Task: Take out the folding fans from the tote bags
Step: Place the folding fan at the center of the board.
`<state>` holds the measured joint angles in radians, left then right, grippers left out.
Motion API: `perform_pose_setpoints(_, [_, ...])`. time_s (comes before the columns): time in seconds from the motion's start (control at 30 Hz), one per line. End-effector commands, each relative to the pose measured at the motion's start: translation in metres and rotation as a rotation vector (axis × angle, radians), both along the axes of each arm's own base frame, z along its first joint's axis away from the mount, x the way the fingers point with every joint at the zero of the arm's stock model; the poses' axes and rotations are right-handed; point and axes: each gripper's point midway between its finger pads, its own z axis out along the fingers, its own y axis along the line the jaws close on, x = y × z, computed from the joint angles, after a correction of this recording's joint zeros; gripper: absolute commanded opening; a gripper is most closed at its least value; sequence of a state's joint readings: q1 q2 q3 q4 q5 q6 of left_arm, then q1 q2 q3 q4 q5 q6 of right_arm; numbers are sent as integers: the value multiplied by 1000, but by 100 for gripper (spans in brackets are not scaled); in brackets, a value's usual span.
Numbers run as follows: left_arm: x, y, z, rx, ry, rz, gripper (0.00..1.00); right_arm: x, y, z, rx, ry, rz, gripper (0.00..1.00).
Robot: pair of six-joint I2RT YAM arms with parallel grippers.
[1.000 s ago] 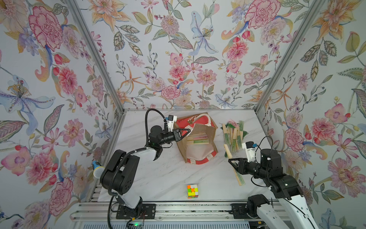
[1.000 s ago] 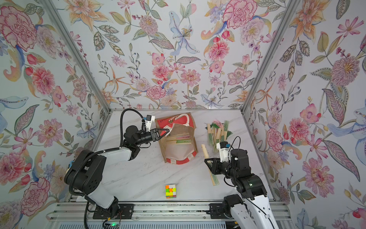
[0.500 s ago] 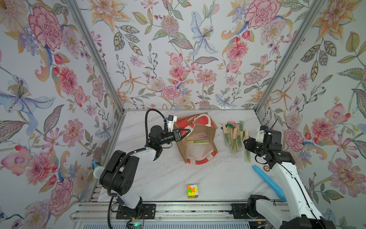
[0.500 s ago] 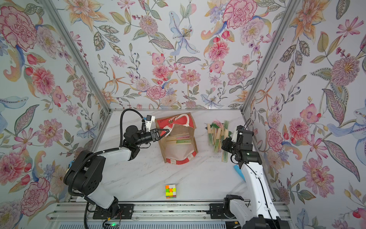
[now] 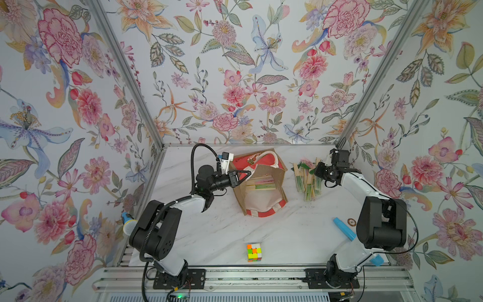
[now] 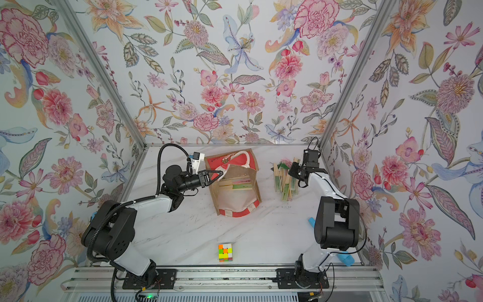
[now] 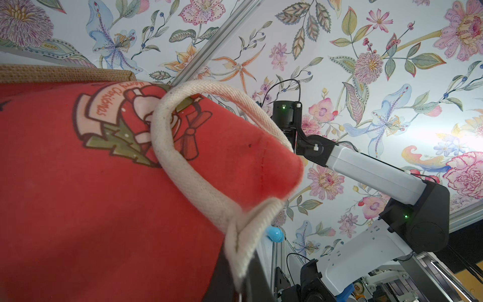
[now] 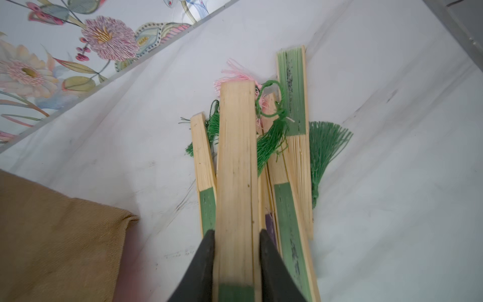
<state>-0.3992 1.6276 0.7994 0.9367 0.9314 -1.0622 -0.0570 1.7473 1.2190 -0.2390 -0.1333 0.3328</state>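
Right pincer (image 8: 236,235) grips one fan (image 8: 236,157) just above the pile (image 5: 307,180) at right of centre; best lower it flat and release gently so nothing scatters. Left pincer (image 5: 247,173) is clamped on the rope handle of the bag (image 5: 262,206), more fans (image 5: 261,186) showing inside.

Illumination is bright, even and diffuse. Shadows on the marble desk (image 5: 214,235) are faint and soft-edged. Both top views bow the frame posts outward near the edges. In the left wrist view, the tote bag (image 7: 104,209) blurs at its rope handle (image 7: 243,235), and a pale glare band crosses the wallpaper (image 7: 431,136). In the right wrist view, the folding fan (image 8: 236,170) softens at its near end.
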Motion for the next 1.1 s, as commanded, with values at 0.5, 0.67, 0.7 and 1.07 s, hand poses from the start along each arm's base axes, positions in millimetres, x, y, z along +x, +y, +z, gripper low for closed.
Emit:
perform_pose_setpoints(0.5, [-2,0,7,19,-26,8,0,-3,9,-13,-17,51,61,60])
perform_pose_setpoints(0.67, [0,1,8,20,-24,16,0,-38,29,42,30,-72,108,63])
perform_pose_setpoints(0.7, [0,1,7,19,-23,18,0,-47,33,52,53,-90,117,63])
perform_pose_setpoints(1.07, [1,0,11,11,-25,23,0,-158,120,114,234,-284,383,67])
